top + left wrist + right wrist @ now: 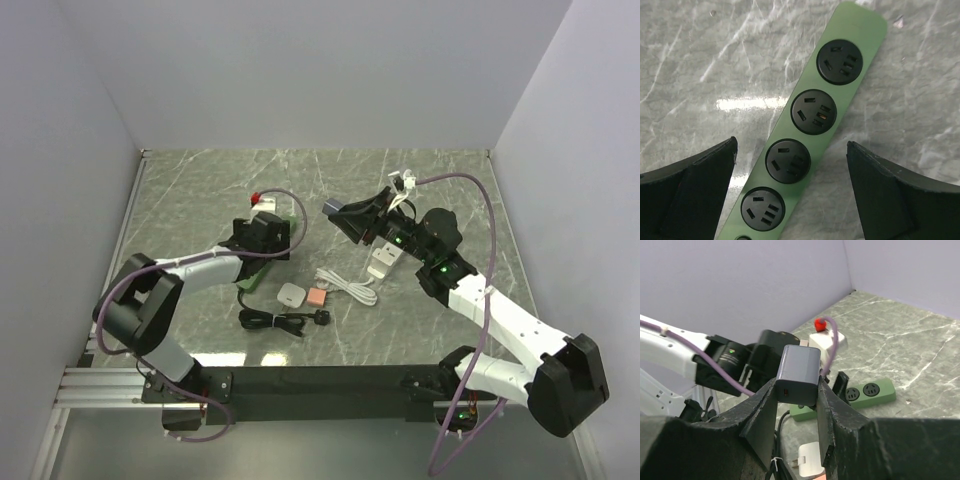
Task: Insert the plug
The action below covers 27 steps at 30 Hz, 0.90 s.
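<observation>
1. The left gripper point(791, 149) is hovering right over the strip point(865, 25), which is lying flat on the table point(200, 190), left of centre.
2. Its jaws are standing wide apart, and one of its dark fingers point(695, 195) is showing on each side of the green body. Neither one is touching it.
3. Four round black sockets point(813, 112) are facing up in a row along the strip.
4. Over on the right, the right gripper point(798, 388) is clamping the plug point(800, 365), with the grey block pinched between both fingers.
5. The plug is sitting sideways in that grip, raised off the table near the middle. It is right of the strip and well apart from it.
6. From the right wrist, the strip's end is peeking out beyond the plug, lower down, with two sockets in sight.
7. Just near the right gripper, a white adapter point(383, 262) is resting on the table, with a white cable point(347, 284) curling to its left.
8. Nearer the bases, a white pad point(291, 294) and a pink pad point(316, 297) are sitting side by side.
9. A black cable point(278, 320) is lying coiled just near of them.
</observation>
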### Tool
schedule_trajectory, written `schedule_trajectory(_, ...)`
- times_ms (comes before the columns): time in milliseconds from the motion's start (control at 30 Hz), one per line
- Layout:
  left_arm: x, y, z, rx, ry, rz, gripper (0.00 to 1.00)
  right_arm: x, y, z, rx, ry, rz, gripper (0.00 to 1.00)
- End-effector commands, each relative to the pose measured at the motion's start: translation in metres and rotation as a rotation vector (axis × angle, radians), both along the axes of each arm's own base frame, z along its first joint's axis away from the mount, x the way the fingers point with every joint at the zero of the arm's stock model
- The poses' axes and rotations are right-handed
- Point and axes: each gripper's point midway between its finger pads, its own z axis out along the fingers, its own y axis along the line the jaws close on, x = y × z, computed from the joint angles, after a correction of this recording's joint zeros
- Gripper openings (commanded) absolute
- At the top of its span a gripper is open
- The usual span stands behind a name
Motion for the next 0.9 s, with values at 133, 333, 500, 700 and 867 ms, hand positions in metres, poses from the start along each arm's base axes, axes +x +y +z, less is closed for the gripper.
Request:
schedule_trajectory(133,0.005,0.0,-0.01,0.067,0.071,0.024,0.97,-0.009,-0.006,0.033,0.05,-0.099,0.009,0.0)
schedule_trajectory(333,0.006,0.002,-0.023,0.107,0.124,0.038,0.83,-0.01,-0.007,0.032,0.048,-0.103,0.008,0.01)
schedule_trajectory(500,0.006,0.004,-0.028,0.137,0.154,0.05,0.57,-0.011,-0.008,0.034,0.045,-0.11,0.005,0.0)
schedule_trajectory(700,0.009,0.002,-0.036,0.157,0.191,0.053,0.03,-0.006,-0.01,0.031,0.019,-0.108,-0.016,0.0)
schedule_trajectory(867,0.016,-0.008,-0.05,0.158,0.237,0.041,0.0,0.009,-0.01,0.02,-0.043,-0.071,-0.061,0.01)
